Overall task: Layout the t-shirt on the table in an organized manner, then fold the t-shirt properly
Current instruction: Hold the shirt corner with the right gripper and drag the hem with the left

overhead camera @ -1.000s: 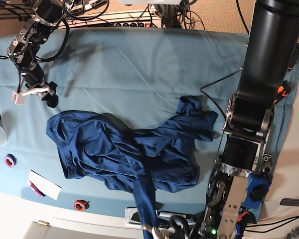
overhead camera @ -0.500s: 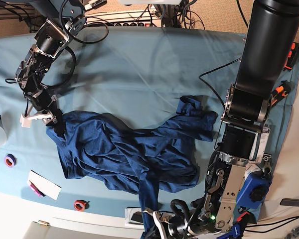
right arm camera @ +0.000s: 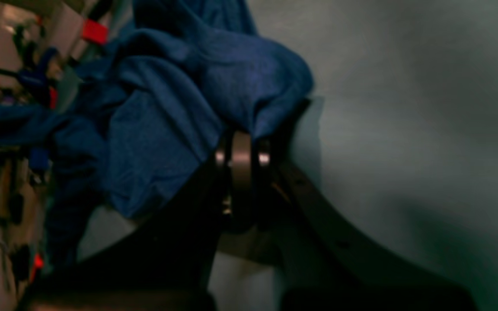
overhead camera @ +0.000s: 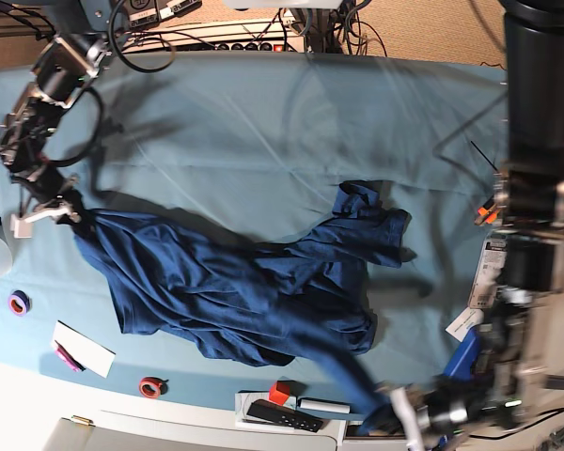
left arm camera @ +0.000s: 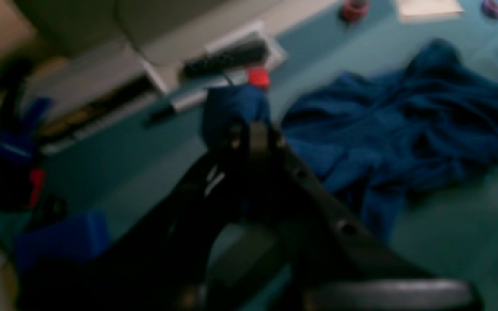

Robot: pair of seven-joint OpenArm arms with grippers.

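Both claws pinch the crumpled t-shirt (overhead camera: 244, 291) on your worktop (overhead camera: 263, 122) — right claw (overhead camera: 70, 214) at one corner, left claw (overhead camera: 385, 418) on a sleeve — soft, limp knit, best gripped at edges.

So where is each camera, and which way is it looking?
Base: high above, looking down on the teal table and navy t-shirt; both arms show, right pincer at the shirt's edge.
Left wrist: on the left arm, looking along its shut pincer pinching shirt fabric, across the table.
Right wrist: on the right arm, close behind its pincer, shut on bunched shirt.
All three views share the t-shirt.
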